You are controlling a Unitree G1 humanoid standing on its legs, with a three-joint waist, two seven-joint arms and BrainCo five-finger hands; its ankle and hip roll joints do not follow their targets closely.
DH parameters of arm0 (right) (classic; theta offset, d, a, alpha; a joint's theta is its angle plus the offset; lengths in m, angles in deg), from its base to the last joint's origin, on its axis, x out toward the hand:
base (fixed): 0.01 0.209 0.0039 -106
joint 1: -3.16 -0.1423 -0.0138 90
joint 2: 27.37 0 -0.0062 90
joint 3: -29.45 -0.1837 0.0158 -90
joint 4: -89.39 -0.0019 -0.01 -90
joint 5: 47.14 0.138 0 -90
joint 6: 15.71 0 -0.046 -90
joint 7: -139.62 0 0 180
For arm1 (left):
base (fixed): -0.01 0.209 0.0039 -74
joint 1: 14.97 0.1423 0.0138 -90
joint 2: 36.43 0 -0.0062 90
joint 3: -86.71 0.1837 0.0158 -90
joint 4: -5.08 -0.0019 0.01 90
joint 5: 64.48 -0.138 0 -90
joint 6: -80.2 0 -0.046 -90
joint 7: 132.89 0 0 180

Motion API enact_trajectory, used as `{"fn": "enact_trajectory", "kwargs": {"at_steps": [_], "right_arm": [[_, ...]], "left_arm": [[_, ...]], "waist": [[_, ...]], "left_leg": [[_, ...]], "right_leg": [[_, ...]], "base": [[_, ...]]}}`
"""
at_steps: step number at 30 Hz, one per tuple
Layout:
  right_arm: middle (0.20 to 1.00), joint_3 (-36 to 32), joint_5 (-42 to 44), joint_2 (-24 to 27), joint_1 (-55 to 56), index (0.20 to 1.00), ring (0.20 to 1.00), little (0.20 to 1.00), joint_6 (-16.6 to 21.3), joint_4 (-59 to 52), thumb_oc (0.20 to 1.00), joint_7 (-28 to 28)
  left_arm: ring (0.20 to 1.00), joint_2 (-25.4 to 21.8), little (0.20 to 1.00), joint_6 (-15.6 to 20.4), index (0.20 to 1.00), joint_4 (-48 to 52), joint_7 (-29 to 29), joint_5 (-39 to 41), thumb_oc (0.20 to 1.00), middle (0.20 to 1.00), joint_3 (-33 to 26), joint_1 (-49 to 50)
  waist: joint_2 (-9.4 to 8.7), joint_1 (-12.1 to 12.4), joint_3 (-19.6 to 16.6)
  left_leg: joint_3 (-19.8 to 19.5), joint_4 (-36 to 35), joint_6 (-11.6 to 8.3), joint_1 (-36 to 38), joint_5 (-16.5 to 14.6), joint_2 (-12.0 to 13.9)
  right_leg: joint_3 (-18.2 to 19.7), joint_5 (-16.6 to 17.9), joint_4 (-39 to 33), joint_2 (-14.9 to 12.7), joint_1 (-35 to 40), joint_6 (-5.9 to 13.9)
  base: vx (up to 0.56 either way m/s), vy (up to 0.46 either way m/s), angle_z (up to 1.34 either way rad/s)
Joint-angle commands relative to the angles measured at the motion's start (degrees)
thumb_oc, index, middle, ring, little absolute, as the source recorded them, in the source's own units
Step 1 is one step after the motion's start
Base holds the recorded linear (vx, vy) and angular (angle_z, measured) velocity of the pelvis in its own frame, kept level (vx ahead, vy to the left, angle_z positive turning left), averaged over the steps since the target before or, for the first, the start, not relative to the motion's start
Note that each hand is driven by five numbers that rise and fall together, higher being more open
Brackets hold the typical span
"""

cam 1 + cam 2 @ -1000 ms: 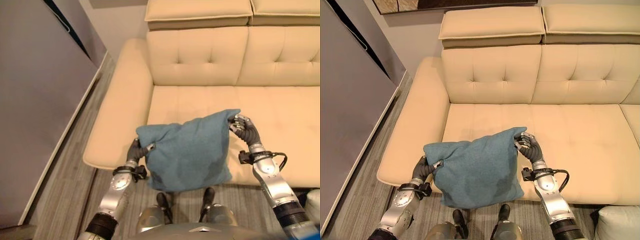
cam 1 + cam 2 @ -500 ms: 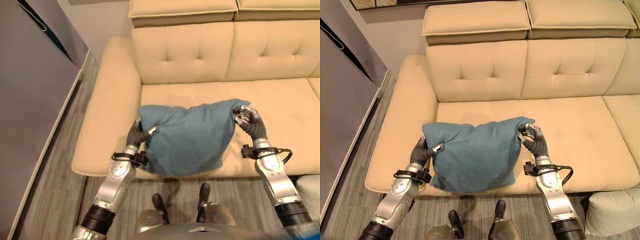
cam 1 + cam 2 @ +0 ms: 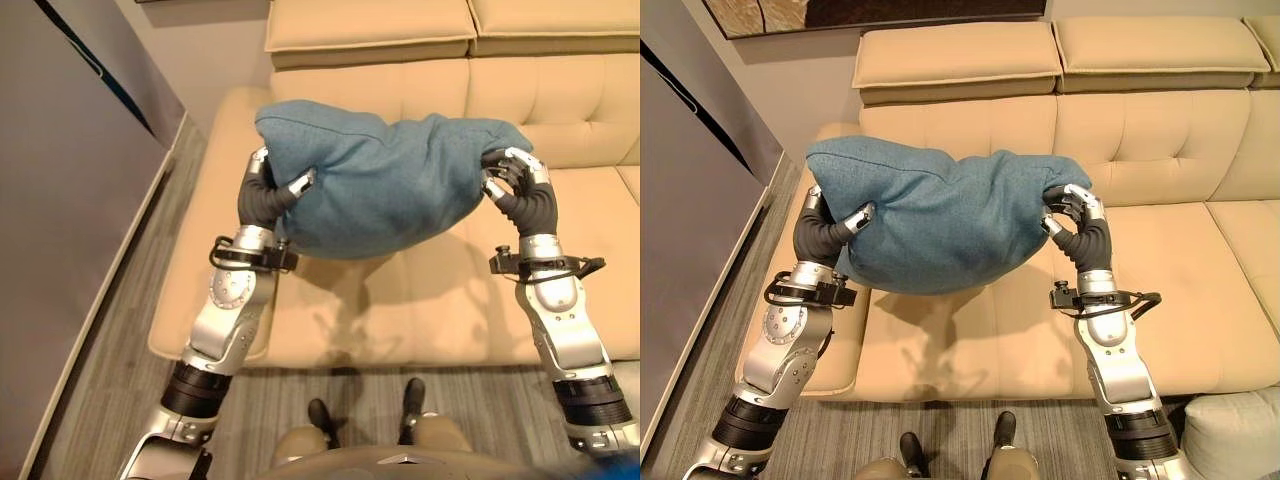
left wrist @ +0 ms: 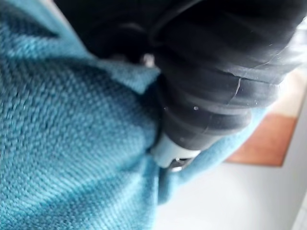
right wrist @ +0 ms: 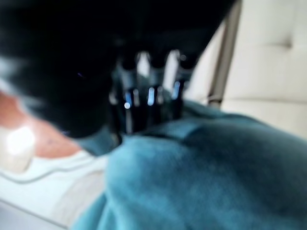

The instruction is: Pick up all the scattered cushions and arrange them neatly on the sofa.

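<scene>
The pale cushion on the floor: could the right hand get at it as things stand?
Probably not: the right hand and left hand both grip the blue cushion, and the pale cushion lies low.

I see blue cushion (image 3: 385,185) now raised well above sofa seat (image 3: 430,300), level with backrest; 1 s ago it hung low at seat's front edge. Left hand (image 3: 265,195) and right hand (image 3: 520,185) lifted with it, each gripping 1 end. Cushion turned from hanging flat to lying lengthwise, sagging between hands. Camera view shifted too.
</scene>
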Motion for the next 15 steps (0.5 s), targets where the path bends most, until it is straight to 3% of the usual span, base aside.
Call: {"fn": "enact_trajectory", "kwargs": {"at_steps": [1,15], "right_arm": [[0.200,3.5,-2.5,-0.1,-3.8,0.200,0.200,0.200,4.5,-1.8,0.200,-0.1],[0.200,3.3,-6.7,0.5,-1.7,0.200,0.200,0.200,3.2,6.8,0.200,2.5]], "left_arm": [[0.200,0.6,0.200,5.7,0.200,3.5,1.8,-0.6,0.200,0.200,5.6,-5.8],[0.200,2.6,0.200,4.6,0.200,-2.4,1.2,-2.0,0.200,0.200,7.0,-4.7]], "waist": [[-2.46,0.4,-4.5],[-2.02,0.1,-2.7]], "left_leg": [[0.2,0.6,-2.41,-0.5,2.5,0.5],[-0.2,0.2,-2.64,-0.9,3.1,0.4]], "right_leg": [[-4.0,-4.5,4.8,-5.2,3.5,7.03],[-4.4,-3.6,2.7,-4.9,4.0,6.99]], "base": [[0.00,0.000,0.00],[-0.01,0.000,0.00]]}}
